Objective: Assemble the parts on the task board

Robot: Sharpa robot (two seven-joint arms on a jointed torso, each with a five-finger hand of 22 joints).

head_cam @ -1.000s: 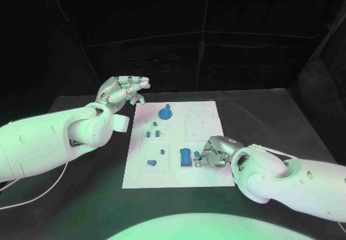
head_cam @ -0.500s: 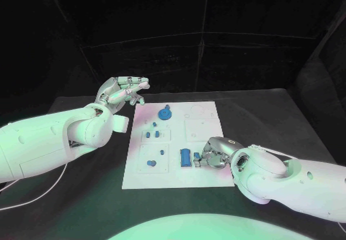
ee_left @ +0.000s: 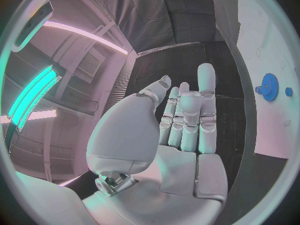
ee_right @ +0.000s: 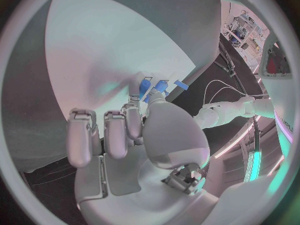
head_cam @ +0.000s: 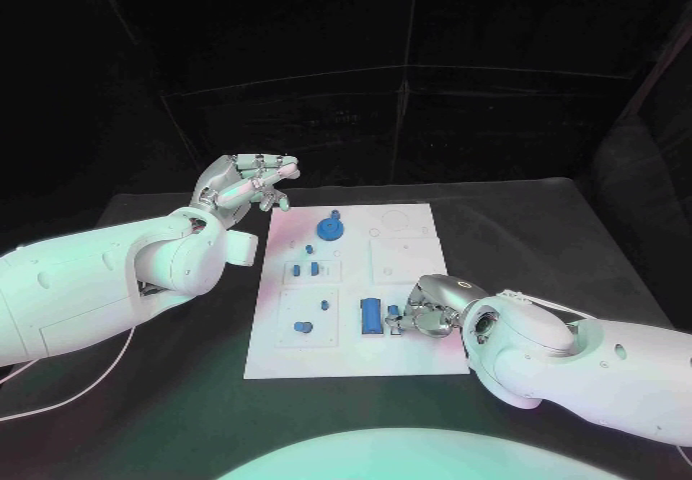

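Your task board [head_cam: 404,345], the white plate, lies lengthwise at the middle of the black table [head_cam: 548,230], its long sides running away from the robot.

Your left hand [head_cam: 248,182] is raised above the table just off the board's far left corner. It holds nothing: in the left wrist view the hand [ee_left: 184,130] is released, fingers [ee_left: 206,92] partly bent, one curled toward the palm, palm bare. That view also catches the blue gear [ee_left: 269,87] on the board's edge, with a small blue piece [ee_left: 288,91] just beside it.

Your right hand [head_cam: 426,312] is over the board's near right part, fingers bent over the surface. Its fingertips are at a small blue part [head_cam: 394,317], which sits just beside a long blue block [head_cam: 371,315]. From the right wrist view, the fingers [ee_right: 115,132] curl toward the white board [ee_right: 94,50] and blue pieces [ee_right: 153,87] show right at the tips. You cannot tell whether the part is pinched or merely touched.

Other parts on the board, head view:
- blue gear [head_cam: 332,229] with an upright post, at the far end
- two short blue pegs [head_cam: 304,268] side by side, mid-left
- one tiny blue piece [head_cam: 309,248] between the gear and the pegs
- a round blue part [head_cam: 303,326] near the left edge, level with the long block
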